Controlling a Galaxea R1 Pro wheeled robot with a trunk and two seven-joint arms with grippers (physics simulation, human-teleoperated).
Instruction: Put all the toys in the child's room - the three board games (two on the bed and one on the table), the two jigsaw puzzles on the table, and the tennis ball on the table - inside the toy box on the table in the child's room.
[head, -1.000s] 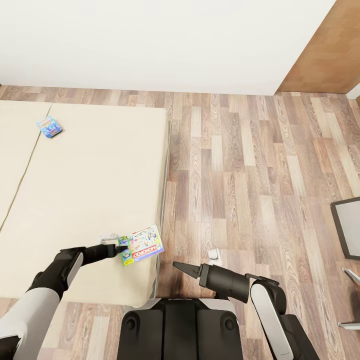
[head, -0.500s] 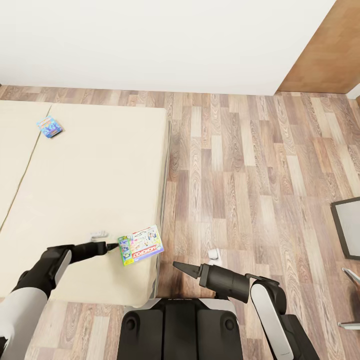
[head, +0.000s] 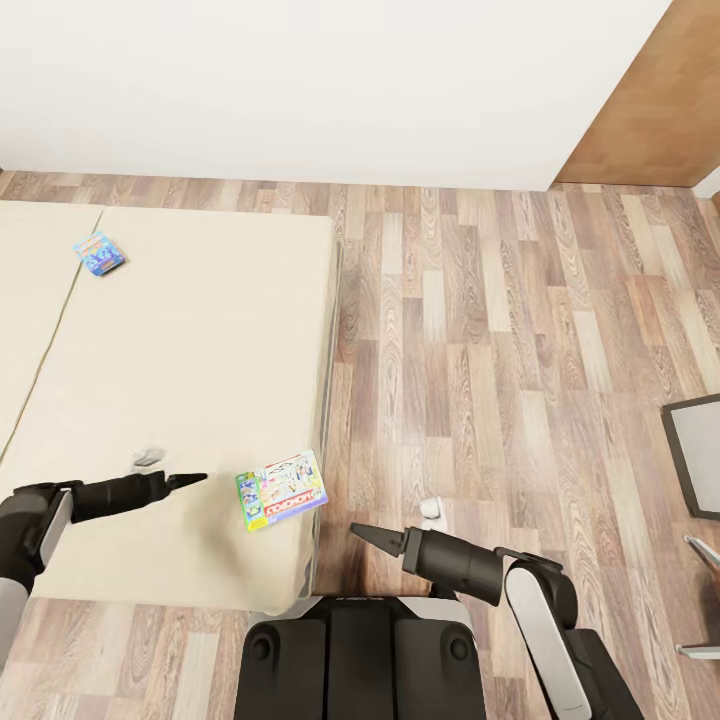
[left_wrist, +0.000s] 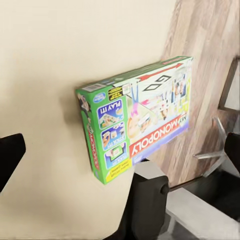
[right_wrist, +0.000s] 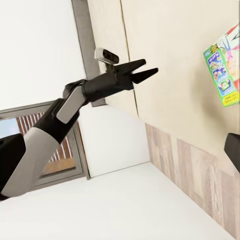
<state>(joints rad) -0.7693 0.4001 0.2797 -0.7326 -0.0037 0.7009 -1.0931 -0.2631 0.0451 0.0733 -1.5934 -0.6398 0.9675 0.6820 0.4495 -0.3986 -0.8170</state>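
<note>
Monopoly board game (head: 283, 489) lies just beyond my left gripper (head: 190, 479), whose fingers are apart and empty; my right gripper (head: 365, 534) hangs open too. Perched near the bed (head: 190, 330) edge, a clumsy nudge could push it off.

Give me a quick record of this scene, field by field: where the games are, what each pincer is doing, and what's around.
place: bedroom with wood-plank floor and white wall
bed: cream top, at the head view's left
green-edged board game: flat on the bed near its near corner, not held
blue board game: flat on the bed, far side
left pincer: open, empty, over the bed, apart from the green-edged game
right pincer: over the floor by the bed, holding nothing
</note>
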